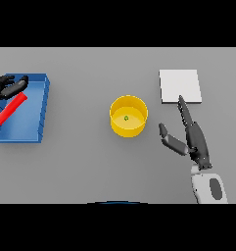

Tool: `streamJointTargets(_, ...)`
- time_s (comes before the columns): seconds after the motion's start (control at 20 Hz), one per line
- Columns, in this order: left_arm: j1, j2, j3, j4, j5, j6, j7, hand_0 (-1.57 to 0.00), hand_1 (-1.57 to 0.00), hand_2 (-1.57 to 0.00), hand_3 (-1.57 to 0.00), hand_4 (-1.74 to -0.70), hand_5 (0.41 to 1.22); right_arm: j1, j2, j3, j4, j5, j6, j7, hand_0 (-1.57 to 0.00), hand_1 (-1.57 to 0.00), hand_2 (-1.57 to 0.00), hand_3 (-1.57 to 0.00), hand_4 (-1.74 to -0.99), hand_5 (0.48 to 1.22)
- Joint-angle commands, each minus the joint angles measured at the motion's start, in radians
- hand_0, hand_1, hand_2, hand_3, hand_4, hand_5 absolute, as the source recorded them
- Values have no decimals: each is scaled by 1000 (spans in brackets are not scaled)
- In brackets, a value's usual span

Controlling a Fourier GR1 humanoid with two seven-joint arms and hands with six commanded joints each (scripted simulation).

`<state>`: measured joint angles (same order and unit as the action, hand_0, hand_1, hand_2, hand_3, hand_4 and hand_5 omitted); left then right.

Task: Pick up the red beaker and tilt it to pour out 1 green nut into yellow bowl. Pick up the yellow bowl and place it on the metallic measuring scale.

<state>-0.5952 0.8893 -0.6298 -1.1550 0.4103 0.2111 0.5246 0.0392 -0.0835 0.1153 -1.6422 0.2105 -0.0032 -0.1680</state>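
Note:
A yellow bowl (129, 116) stands mid-table with one small green nut (126, 117) inside it. The red beaker (10, 109) lies tilted in the blue bin (37, 110) at the left. My left hand (7, 87) hovers over the bin's upper left corner, fingers loosely spread just above the beaker's upper end, holding nothing. My right hand (193, 135) is open to the right of the bowl, thumb pointing toward it, fingers reaching up to the lower edge of the pale metallic scale (180, 86).
The blue bin sits against the table's left edge. The square scale lies flat at the upper right, beyond the bowl. Bare grey table surrounds the bowl on all sides.

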Motion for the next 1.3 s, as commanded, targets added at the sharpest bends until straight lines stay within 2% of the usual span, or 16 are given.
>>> streamJointTargets(0.0, 3, -12, -5, 19, -11, 8, -12, -262, -231, -219, -185, -741, 648, 6, -2, 1, -3, 0, 2, -6, 1, 1, 1, 1, -1156, 690)
streamJointTargets(0.2, -23, -38, -10, 62, -49, 51, -26, -107, -94, -89, -75, -708, 647, 13, -9, -2, -18, 7, -5, -3, 1, 1, 1, 1, -1176, 688)
streamJointTargets(0.25, -29, -34, -3, 65, -49, 57, -31, -85, -75, -71, -60, -705, 653, 1, -11, -3, -14, 16, -12, 24, 1, 1, 1, 1, -1178, 679)
streamJointTargets(0.4, -19, -38, 15, 62, -49, 85, -101, -43, -38, -36, -30, -711, 674, -5, -25, 39, -29, 87, -13, 47, 1, 1, 1, 1, -1146, 691)
streamJointTargets(0.5, -12, -35, 15, 46, -50, 99, -98, -27, -24, -23, -19, -713, 685, -20, -69, 65, -24, 112, 36, 19, 1, 1, 1, 1, -1137, 717)
streamJointTargets(0.6, -12, -27, 15, 30, -48, 100, -97, -17, -15, -14, -12, -713, 683, -81, -139, 96, -12, 166, 93, 37, 1, 1, 1, 1, -1172, 728)
streamJointTargets(0.75, -7, -47, 22, 41, -35, 98, -122, -8, -7, -7, -6, -720, 667, -196, -241, 180, 11, 317, 160, 81, 1, 1, 1, 1, -1216, 704)
streamJointTargets(0.85, -2, -46, 24, 39, -29, 96, -125, -5, -4, -4, -3, -719, 665, -277, -283, 255, 44, 412, 204, 63, 1, 1, 1, 1, -1222, 701)
streamJointTargets(0.95, 3, -33, 26, 27, -28, 93, -125, -3, -2, -2, -2, -715, 669, -342, -331, 313, 80, 487, 235, 8, 1, 1, 1, 1, -1232, 702)
streamJointTargets(1.05, 5, -26, 27, 20, -23, 87, -122, -1, -1, -1, -1, -712, 676, -407, -353, 367, 116, 540, 280, -16, 1, 1, 1, 1, -1223, 705)
streamJointTargets(1.15, 12, -36, 22, 8, -22, 99, -123, -1, 0, 0, 0, -714, 682, -471, -349, 417, 171, 587, 308, -21, 1, 1, 1, 1, -1213, 705)
streamJointTargets(1.25, 10, -35, 29, 23, -15, 89, -126, 0, 0, 0, 0, -719, 684, -525, -360, 451, 213, 608, 343, -58, 1, 1, 1, 1, -1212, 705)
